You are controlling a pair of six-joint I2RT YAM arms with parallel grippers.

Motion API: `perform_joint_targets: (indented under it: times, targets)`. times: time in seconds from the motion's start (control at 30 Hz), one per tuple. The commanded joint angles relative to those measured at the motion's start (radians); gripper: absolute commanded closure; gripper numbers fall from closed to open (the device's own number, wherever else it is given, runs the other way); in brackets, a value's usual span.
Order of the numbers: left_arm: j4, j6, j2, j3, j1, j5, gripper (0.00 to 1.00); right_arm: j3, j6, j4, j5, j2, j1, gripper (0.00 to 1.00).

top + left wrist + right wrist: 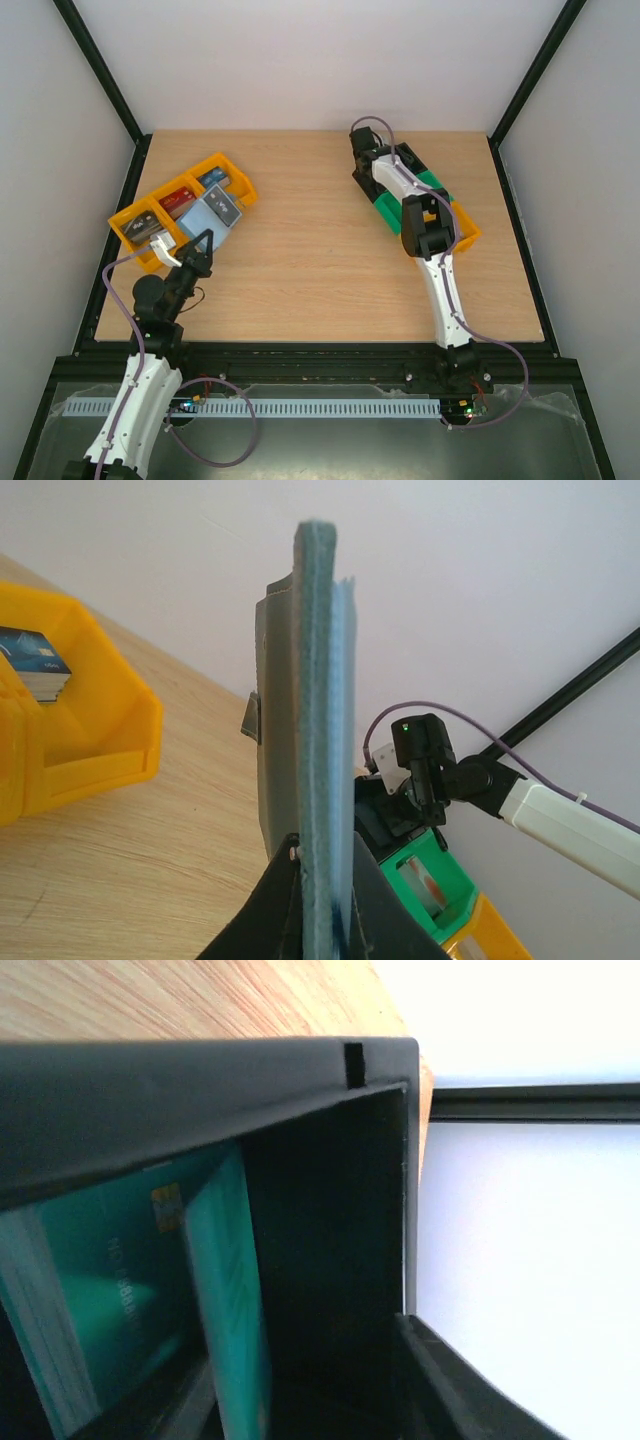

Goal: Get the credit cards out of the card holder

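Observation:
My left gripper [203, 242] is shut on the blue card holder [212, 213] and holds it up beside the orange trays. In the left wrist view the holder [322, 680] stands edge-on between my fingers [262, 910], with a dark grey flat layer [272, 740] against its left face. My right gripper [362, 150] is down inside the black tray [368, 178] at the back. In the right wrist view it [305, 1355] is open. A teal credit card [228, 1300] stands on edge near its left finger, and another teal card [100, 1280] lies behind it in the tray [200, 1080].
Orange trays [140, 212] with red, blue and grey blocks stand at the left, close to the holder. A green tray [398, 208] and an orange tray [462, 230] lie under the right arm. Black frame posts edge the table.

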Motion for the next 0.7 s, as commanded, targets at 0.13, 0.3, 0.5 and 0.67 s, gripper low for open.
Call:
perform_joint_targets:
  times: [0.13, 0.3, 0.5, 0.67]
  targets:
    - [0.055, 0.015, -0.017, -0.007, 0.007, -0.005, 0.98, 0.039, 0.040, -0.007, -0.107, -0.046, -0.010, 0.30]
    - [0.055, 0.014, -0.022, -0.007, 0.007, -0.003, 0.98, 0.043, 0.059, -0.028, -0.163, -0.094, -0.018, 0.11]
    - [0.053, 0.014, -0.035, -0.008, 0.007, -0.003, 0.98, 0.044, 0.091, -0.050, -0.248, -0.139, -0.056, 0.01]
    - [0.055, 0.014, -0.037, -0.009, 0.007, -0.002, 0.98, 0.041, 0.093, -0.081, -0.467, -0.199, -0.067, 0.01]
